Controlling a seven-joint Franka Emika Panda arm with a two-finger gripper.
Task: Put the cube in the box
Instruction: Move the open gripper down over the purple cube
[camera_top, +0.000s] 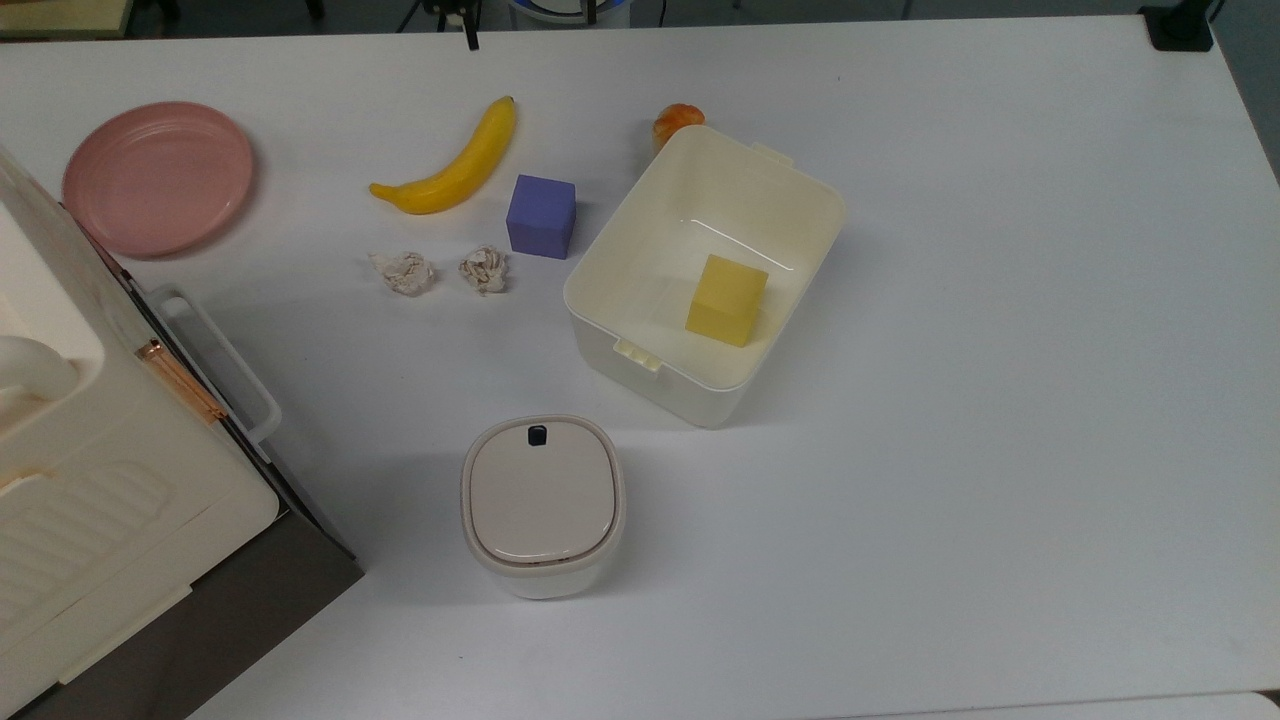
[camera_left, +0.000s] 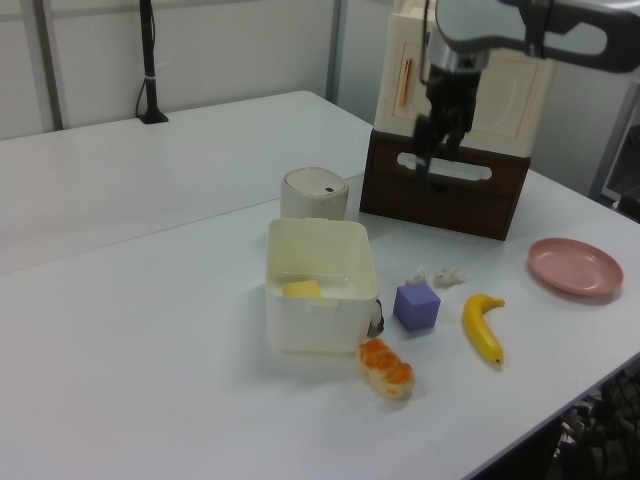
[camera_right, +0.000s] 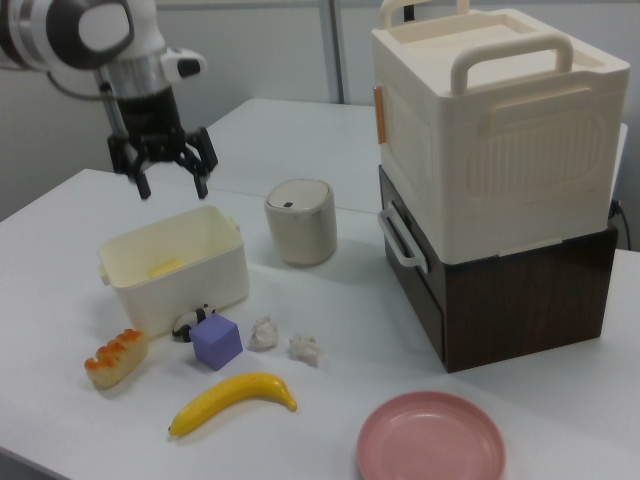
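The cube (camera_top: 541, 216) sat on the white worktop (camera_top: 1000, 400), just outside the box (camera_top: 600, 260) and apart from it, on the top view's left of the box wall. In the right view the cube (camera_right: 217, 342) lay in front of the box (camera_right: 200, 275), with a small black-and-white object (camera_right: 192, 322) between them. In the left view the cube (camera_left: 417, 306) stood just to the left view's right of the box (camera_left: 315, 325).

Inside the box lay a yellow cube (camera_top: 727, 300), resting on the floor of the tub.

The tool (camera_right: 160, 170) hung in the air above the box in the right view, fingers spread wide and holding nothing. In the left view the tool (camera_left: 432, 150) appeared blurred in front of the dark cabinet (camera_left: 450, 195).

A banana (camera_top: 455, 165) lay near the cube, two crumpled paper balls (camera_top: 403, 272) sat beside it, and an orange pastry (camera_left: 385, 368) rested by the box's short end. A lidded bin (camera_top: 542, 505) stood well apart from the cube, and a pink plate (camera_top: 158, 177) lay farther off.
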